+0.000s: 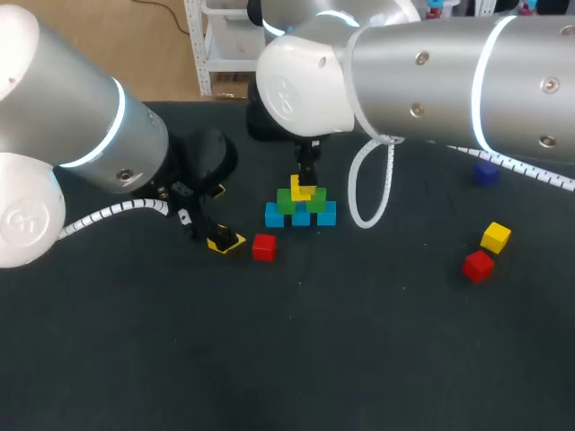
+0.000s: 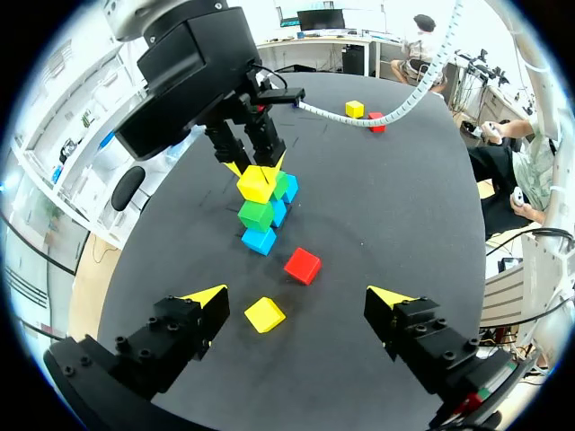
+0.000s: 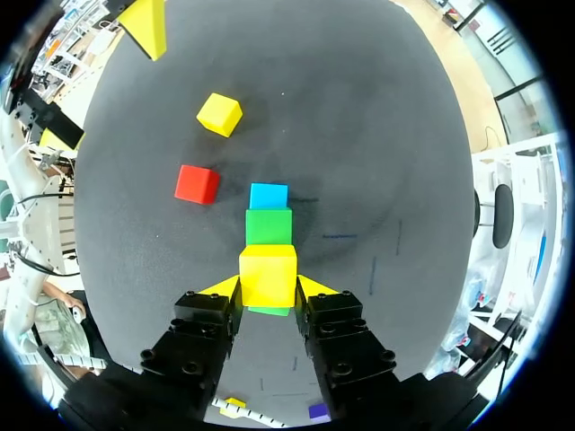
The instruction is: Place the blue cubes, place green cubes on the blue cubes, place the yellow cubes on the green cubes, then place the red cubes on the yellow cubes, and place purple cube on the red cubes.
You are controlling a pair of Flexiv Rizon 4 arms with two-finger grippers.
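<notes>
Three blue cubes (image 1: 301, 217) stand in a row with two green cubes (image 1: 286, 203) on top of them. My right gripper (image 1: 305, 176) is shut on a yellow cube (image 3: 268, 275), held right over the green cubes (image 3: 269, 226). From the left wrist view this stack (image 2: 257, 214) stands ahead, with the right gripper (image 2: 254, 162) on its top cube. My left gripper (image 2: 299, 301) is open, well above the table. A second yellow cube (image 2: 264, 314) lies loose on the table below its fingers, and a red cube (image 2: 303, 265) sits just beyond.
At the right of the table lie another yellow cube (image 1: 495, 237) and a red cube (image 1: 478, 266). A purple cube (image 1: 485, 172) sits farther back near a white strip.
</notes>
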